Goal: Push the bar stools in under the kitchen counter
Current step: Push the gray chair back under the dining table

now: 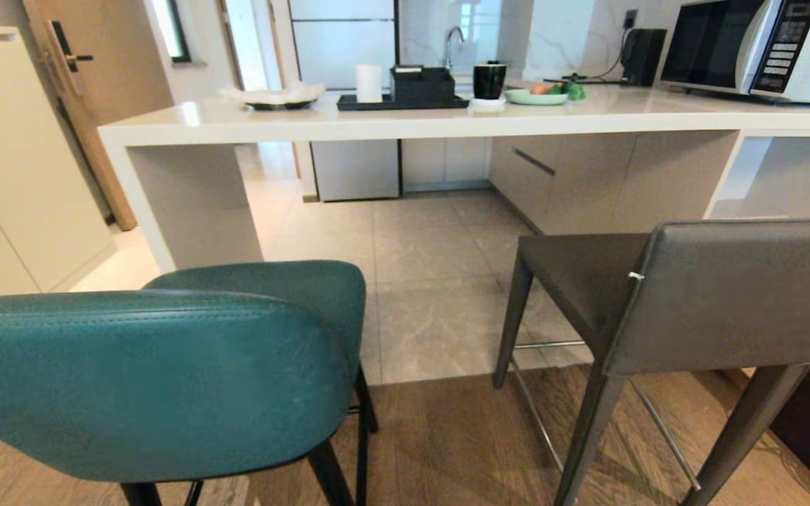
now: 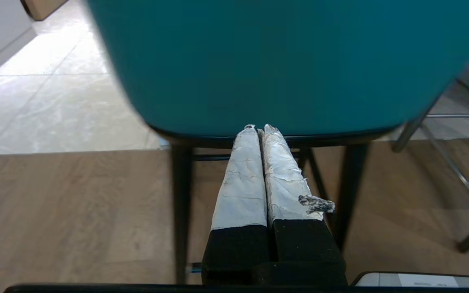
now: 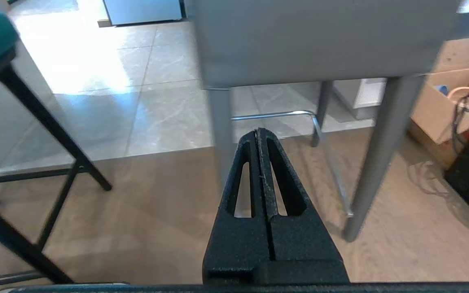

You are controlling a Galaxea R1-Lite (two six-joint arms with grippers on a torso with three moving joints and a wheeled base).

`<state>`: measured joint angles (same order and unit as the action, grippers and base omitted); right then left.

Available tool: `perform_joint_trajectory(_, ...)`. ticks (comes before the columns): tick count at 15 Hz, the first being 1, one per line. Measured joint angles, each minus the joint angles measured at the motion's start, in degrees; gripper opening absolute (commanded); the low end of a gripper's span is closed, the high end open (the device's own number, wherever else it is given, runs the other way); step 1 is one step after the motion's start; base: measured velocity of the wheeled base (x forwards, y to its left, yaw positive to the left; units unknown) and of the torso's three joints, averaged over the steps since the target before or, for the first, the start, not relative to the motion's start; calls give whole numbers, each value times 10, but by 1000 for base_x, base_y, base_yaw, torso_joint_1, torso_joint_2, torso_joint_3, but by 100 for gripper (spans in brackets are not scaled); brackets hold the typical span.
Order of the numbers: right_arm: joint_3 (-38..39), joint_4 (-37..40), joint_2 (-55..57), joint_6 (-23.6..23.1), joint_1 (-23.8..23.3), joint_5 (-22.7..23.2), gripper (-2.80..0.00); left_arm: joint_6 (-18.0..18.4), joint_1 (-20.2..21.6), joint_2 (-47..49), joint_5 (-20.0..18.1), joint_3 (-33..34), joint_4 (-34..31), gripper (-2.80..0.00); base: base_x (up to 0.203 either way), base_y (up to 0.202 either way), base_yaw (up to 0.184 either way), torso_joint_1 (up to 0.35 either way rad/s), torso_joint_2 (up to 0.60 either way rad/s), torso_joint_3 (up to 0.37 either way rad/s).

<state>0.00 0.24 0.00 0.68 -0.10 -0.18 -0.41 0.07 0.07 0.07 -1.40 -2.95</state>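
Nearest the head camera, the teal bar stool (image 1: 166, 365) and the dark grey bar stool (image 1: 686, 295) stand side by side on the wood floor (image 1: 447, 450), both short of the kitchen counter (image 1: 405, 123), backs toward the robot. Left gripper (image 2: 259, 128) is clenched empty, its taped fingertips (image 2: 242, 171) right at the lower edge of the teal backrest; contact cannot be confirmed. Right gripper (image 3: 259, 132) is likewise clenched empty, low behind the grey stool's legs, apart from them.

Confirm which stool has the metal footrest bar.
The dark grey stool, on the right: rectangular back, tapered grey legs, a chrome footrest rail between them. The teal stool has a rounded back and black legs.
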Motion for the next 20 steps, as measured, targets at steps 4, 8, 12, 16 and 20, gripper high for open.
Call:
perform_joint_trajectory(4,0,0,0,0,0,0,-280,0,0,0,0,0,0,-280,0,-196,0,4,6,1)
perform_joint_trajectory(8,0,0,0,0,0,0,-280,-1,0,0,0,0,0,-280,0,-194,2,4,2,2)
perform_joint_trajectory(12,0,0,0,1,0,0,-280,-1,0,0,0,0,0,-280,0,-194,1,3,1,4)
perform_joint_trajectory(16,0,0,0,1,0,0,-280,-1,0,0,0,0,0,-280,0,-193,1,2,4,1)
perform_joint_trajectory(20,0,0,0,1,0,0,-280,-1,0,0,0,0,0,-280,0,-193,3,4,2,-1)
